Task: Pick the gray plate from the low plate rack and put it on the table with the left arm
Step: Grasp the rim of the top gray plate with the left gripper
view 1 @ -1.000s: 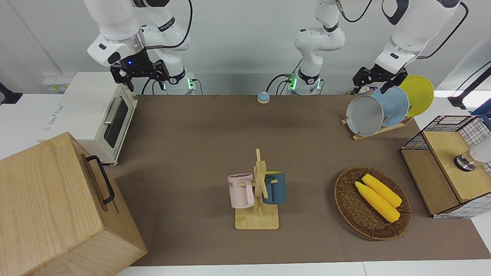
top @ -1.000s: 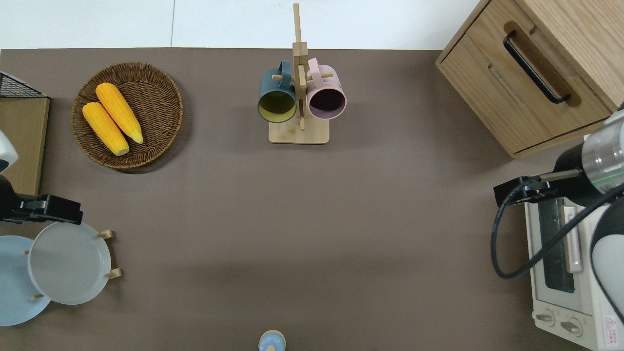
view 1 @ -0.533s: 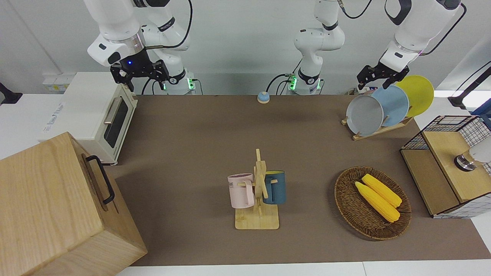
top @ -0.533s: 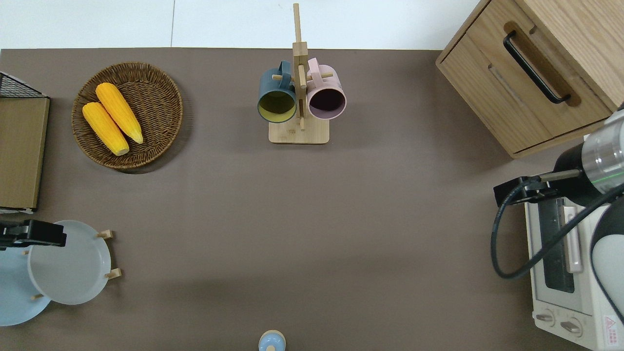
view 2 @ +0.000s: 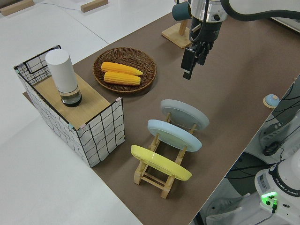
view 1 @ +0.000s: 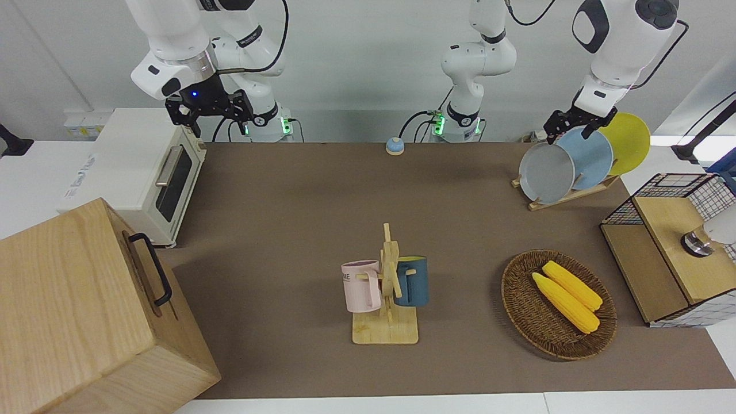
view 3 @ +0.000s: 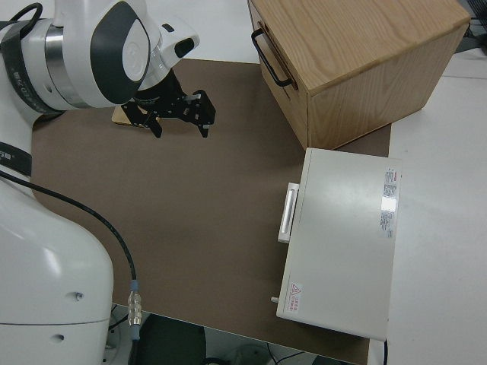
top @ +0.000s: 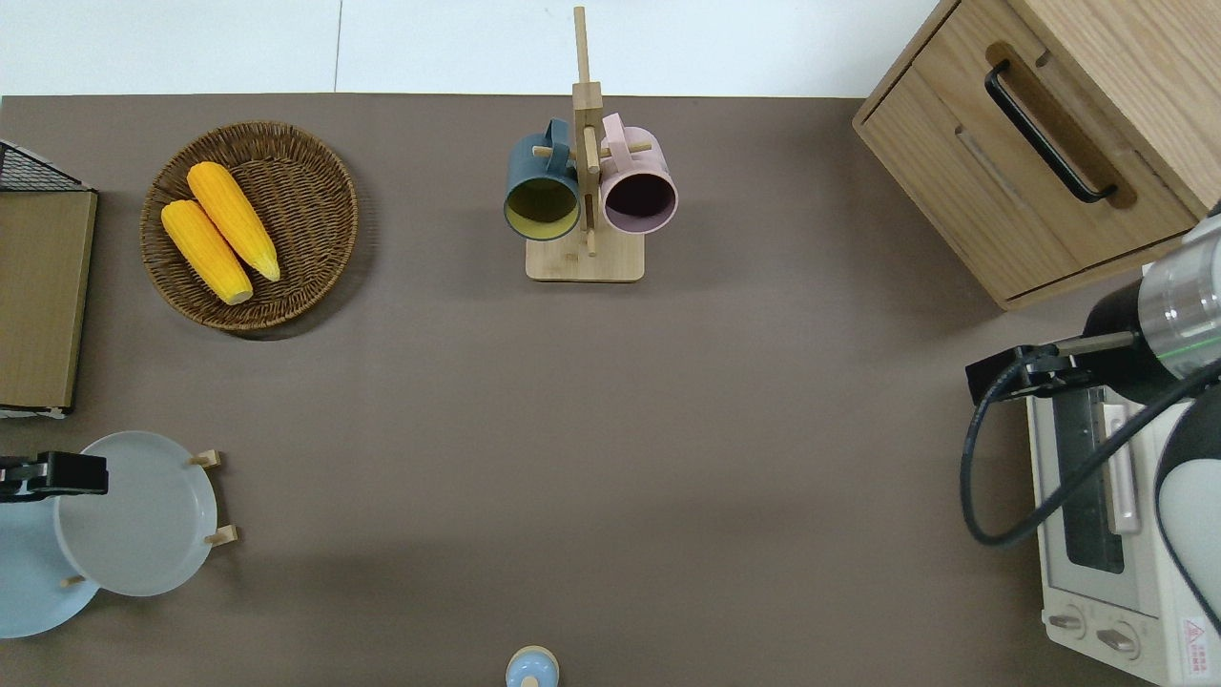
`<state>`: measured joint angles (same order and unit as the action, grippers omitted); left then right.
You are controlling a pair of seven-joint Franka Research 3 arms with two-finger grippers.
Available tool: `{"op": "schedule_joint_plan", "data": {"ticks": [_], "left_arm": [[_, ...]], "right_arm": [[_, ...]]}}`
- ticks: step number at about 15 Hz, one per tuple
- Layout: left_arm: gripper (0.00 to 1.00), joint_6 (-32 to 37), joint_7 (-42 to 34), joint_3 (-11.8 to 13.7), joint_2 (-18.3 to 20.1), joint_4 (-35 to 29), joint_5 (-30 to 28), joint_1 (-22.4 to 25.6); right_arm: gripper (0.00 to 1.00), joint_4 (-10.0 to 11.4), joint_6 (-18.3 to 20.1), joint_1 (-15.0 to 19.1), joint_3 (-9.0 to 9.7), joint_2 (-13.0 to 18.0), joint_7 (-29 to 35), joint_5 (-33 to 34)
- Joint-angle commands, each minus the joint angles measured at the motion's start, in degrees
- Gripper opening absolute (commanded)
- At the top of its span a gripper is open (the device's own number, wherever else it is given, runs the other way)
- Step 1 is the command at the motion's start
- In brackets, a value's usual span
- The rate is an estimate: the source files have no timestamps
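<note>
The gray plate leans in the low plate rack, in the slot farthest from the left arm's end of the table. It also shows in the overhead view and the left side view. My left gripper is open and empty in the air. In the overhead view the left gripper is over the gray plate's rim on the side toward the left arm's end of the table. The right arm is parked, and its gripper is open.
A light-blue plate and a yellow plate stand in the same rack. A wicker basket with corn, a wire shelf box, a mug stand, a toaster oven, a wooden cabinet and a small bell are also on the table.
My left gripper has moved toward the robots and toward the left arm's end of the table, from beside the rack to over the gray plate's rim. The plates have not moved.
</note>
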<state>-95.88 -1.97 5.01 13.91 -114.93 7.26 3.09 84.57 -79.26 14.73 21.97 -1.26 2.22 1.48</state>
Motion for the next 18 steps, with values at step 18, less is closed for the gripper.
{"op": "schedule_joint_plan", "data": {"ticks": [18], "left_arm": [[0.99,-20.57,3.38,-0.35,3.84,-19.71,10.04,4.29]], "right_arm": [[0.983,-0.45,0.69,1.44,1.15,0.12,0.68,0.37]]}}
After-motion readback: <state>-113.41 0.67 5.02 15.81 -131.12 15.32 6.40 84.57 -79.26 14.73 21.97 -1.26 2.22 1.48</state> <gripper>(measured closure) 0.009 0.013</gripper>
